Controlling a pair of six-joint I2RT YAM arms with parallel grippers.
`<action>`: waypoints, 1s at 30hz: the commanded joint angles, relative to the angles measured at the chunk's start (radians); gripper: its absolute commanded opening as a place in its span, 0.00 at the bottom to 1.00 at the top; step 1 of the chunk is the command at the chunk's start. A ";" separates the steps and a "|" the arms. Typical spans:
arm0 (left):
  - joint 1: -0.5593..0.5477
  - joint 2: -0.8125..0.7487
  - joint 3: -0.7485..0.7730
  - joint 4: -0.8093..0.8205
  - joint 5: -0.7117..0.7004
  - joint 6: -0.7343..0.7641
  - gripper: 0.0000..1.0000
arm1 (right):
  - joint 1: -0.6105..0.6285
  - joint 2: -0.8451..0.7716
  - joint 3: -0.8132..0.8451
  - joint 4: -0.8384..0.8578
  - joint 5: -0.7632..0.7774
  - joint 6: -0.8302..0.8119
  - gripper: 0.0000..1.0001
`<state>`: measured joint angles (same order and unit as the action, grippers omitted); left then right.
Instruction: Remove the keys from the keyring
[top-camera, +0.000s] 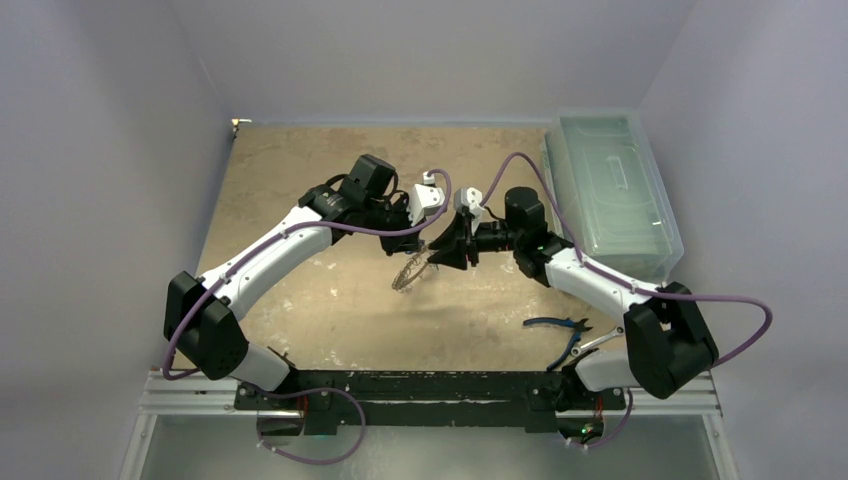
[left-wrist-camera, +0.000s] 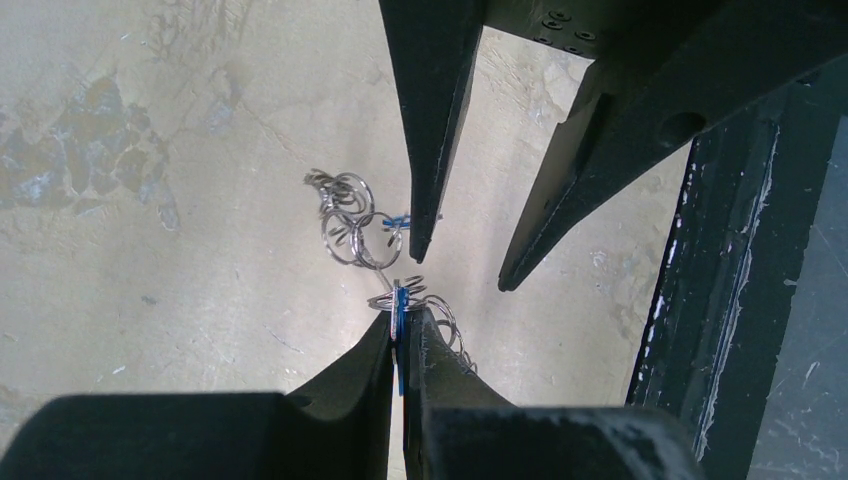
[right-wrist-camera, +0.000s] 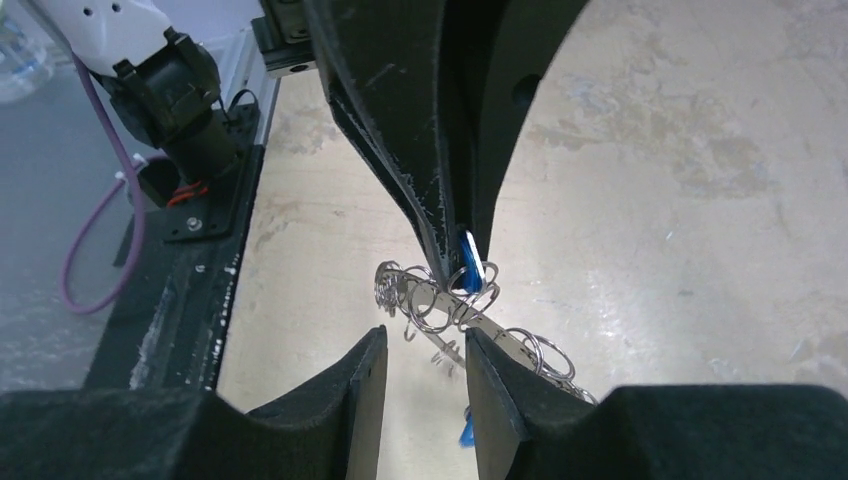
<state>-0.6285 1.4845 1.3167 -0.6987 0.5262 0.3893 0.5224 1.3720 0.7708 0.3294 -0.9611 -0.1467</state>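
**Top external view.** The keyring (top-camera: 409, 271) hung just below the centre of the frame, where the two arms met over the bench (top-camera: 320, 300). Its bundle slanted from upper right to lower left. Whether its low end touched the bench could not be told. A clear plastic box (top-camera: 610, 190) lay at the upper right and blue-handled pliers (top-camera: 556, 324) at the lower right, both well apart from the ring. Finger positions were not resolved here.

**Left wrist view.** The left gripper (left-wrist-camera: 400, 318), entering from the bottom edge, was clenched on a blue-headed key (left-wrist-camera: 398, 303), held edge-on with its long axis running up the frame. The right gripper (left-wrist-camera: 462, 268) came down from the top with its fingers spread. One tip stood just beside the silvery keys (left-wrist-camera: 350, 225) and small rings clustered left of centre.

**Right wrist view.** This view showed the ring lying just beyond the gap between the released right gripper's fingers, which rose from the bottom edge. The line of keys ran from centre-left down to lower right. A second blue piece showed low in the same gap.
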 joint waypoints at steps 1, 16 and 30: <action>0.010 -0.026 0.051 0.028 0.017 0.017 0.00 | 0.002 -0.001 0.028 0.053 0.039 0.167 0.37; 0.009 -0.008 0.060 0.027 0.040 0.009 0.00 | 0.003 0.062 0.026 0.122 0.070 0.304 0.32; 0.009 -0.006 0.048 0.035 0.038 0.005 0.00 | 0.005 0.055 0.027 0.146 0.073 0.283 0.30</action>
<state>-0.6281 1.4849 1.3315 -0.6983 0.5285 0.3870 0.5228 1.4391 0.7708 0.4343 -0.9020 0.1406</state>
